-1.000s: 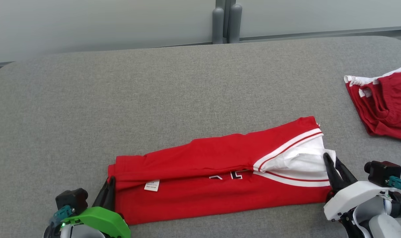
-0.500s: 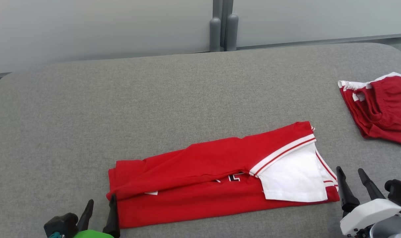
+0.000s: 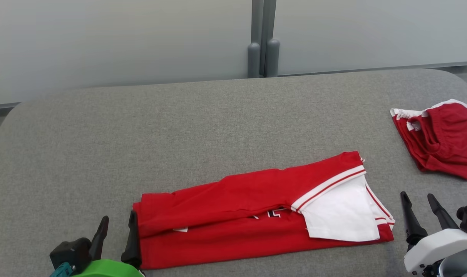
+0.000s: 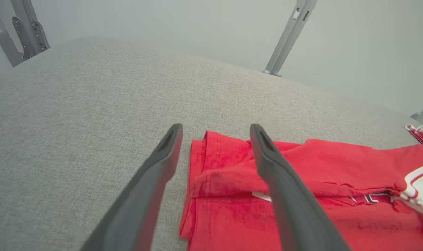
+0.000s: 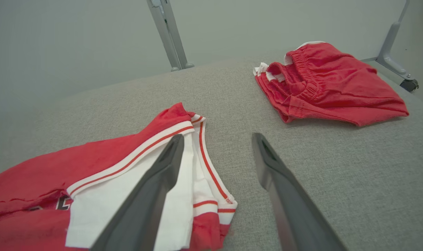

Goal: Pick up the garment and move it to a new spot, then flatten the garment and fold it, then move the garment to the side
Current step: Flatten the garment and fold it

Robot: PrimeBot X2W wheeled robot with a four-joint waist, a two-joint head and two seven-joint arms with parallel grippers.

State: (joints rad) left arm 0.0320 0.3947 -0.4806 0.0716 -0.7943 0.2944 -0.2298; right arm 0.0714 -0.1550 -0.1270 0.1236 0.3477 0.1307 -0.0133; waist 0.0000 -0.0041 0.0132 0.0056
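Observation:
The garment (image 3: 248, 207) is a red shirt with a white, red-striped sleeve, lying folded into a long band across the near part of the grey table (image 3: 179, 127). My left gripper (image 3: 119, 216) stands open at the garment's left end, one finger over the cloth edge and one over bare table. In the left wrist view, the left gripper (image 4: 215, 127) holds nothing and the garment (image 4: 337, 164) lies below it. My right gripper (image 3: 417, 195) stands open just right of the white sleeve end. The right wrist view shows the right gripper (image 5: 217, 136) empty beside the garment (image 5: 75, 160).
A second red piece, bunched shorts with white trim (image 3: 445, 142), lies at the table's right edge, also in the right wrist view as the shorts (image 5: 330, 87). Two grey posts (image 3: 262, 57) stand behind the table's far edge. Bare grey table stretches left and behind the garment.
Both grippers opened and let go of the garment's ends, then drew back a little. The folded top layer and white sleeve settled flat. The head camera tilted, shifting the scene down the picture.

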